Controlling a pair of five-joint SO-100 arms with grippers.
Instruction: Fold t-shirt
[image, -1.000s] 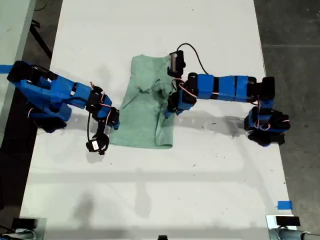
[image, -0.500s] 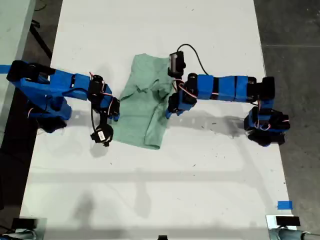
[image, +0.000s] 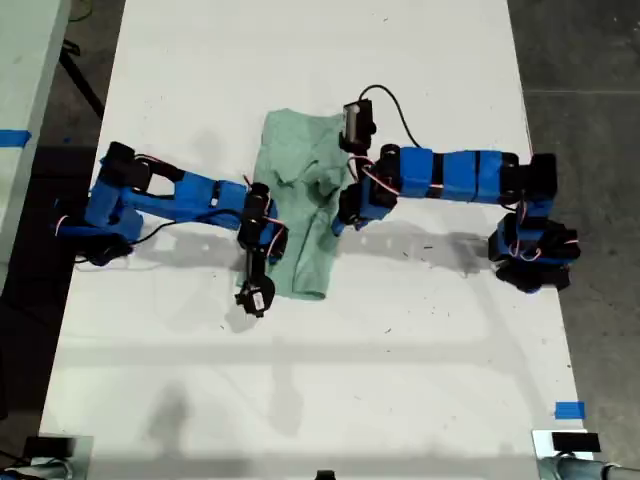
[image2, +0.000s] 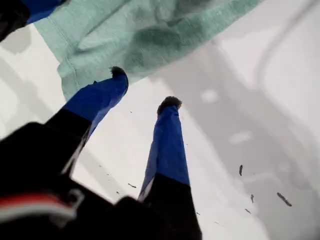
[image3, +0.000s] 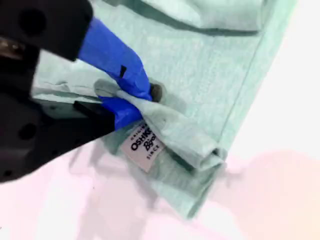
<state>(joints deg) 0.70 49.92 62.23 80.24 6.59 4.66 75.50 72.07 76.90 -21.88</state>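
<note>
my second gripper (image3: 131, 99) has its jaws pinched tight on a fold of the t-shirt (image: 300, 200), while my first gripper (image2: 145, 90) sits spread wide with nothing in it, shirt edge just past its tips.

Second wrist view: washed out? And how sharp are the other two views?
Second wrist view: table blown to near white with a pinkish cast, t-shirt weave soft, though its label is partly legible. First wrist view: fingers fairly sharp, camera housing dark and blurred. Exterior view: even light, soft arm shadows on the table.

One t-shirt (image: 300, 205), two blue arms, one white table (image: 330, 380).
</note>
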